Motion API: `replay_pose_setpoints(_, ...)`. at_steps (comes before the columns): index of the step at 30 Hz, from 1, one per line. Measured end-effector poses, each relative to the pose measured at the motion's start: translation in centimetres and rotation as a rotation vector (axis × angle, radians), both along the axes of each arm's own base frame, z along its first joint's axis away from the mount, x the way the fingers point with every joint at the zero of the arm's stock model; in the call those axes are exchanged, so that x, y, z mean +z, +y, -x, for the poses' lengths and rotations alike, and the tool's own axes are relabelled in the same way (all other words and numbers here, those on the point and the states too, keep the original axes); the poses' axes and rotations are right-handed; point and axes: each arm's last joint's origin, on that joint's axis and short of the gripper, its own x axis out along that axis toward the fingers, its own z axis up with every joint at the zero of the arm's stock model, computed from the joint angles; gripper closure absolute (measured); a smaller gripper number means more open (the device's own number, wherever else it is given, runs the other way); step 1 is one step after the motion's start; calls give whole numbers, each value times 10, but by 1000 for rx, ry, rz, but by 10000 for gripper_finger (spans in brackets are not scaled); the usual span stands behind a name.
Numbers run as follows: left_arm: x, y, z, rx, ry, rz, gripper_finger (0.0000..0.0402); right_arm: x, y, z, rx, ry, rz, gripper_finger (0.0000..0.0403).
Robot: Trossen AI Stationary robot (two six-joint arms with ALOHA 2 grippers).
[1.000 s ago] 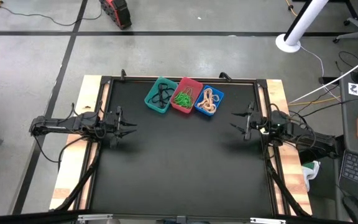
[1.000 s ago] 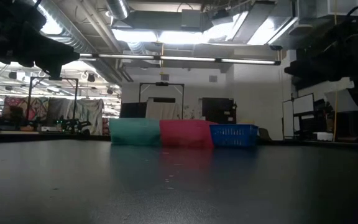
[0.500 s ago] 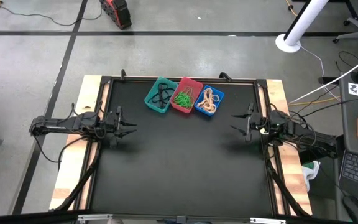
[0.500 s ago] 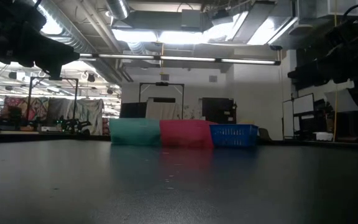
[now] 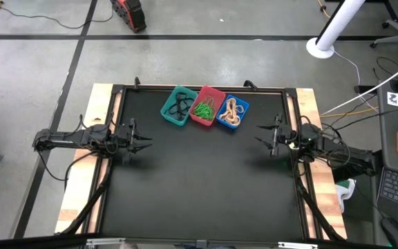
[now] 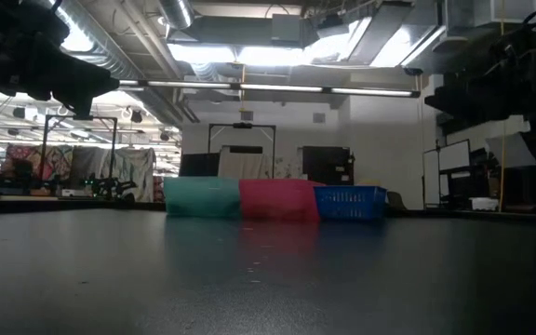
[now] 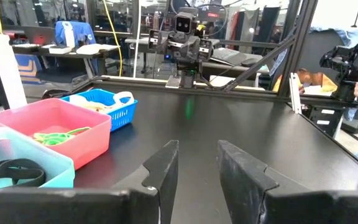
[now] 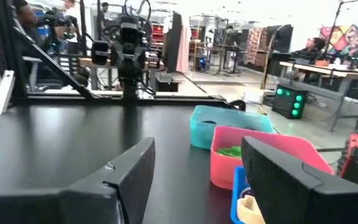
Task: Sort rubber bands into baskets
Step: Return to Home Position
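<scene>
Three baskets stand in a row at the table's far middle: a teal one [image 5: 177,106] with black rubber bands [image 7: 8,172], a red/pink one [image 5: 206,106] with green rubber bands [image 7: 55,135], a blue one [image 5: 232,112] with tan rubber bands [image 5: 231,111]. My left gripper [image 5: 146,140] hovers open and empty at the table's left side. My right gripper [image 5: 260,134] hovers open and empty at the right side. Each gripper points toward the table's middle.
The black table top [image 5: 206,180] lies bare between the two grippers and toward the near edge. Wooden rails [image 5: 102,97] and black frame bars run along the table's sides. Cables run along both arms.
</scene>
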Motion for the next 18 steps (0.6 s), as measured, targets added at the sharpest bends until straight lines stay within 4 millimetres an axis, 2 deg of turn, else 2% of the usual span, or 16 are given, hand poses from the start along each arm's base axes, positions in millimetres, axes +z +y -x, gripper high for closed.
replay_pose_setpoints(6,0,0,0,0,0,1,293,-2,-2,0,-53,9,-40,164)
replay_pose_setpoints(18,0,0,0,0,0,1,293,-2,-2,0,-51,7,-40,164)
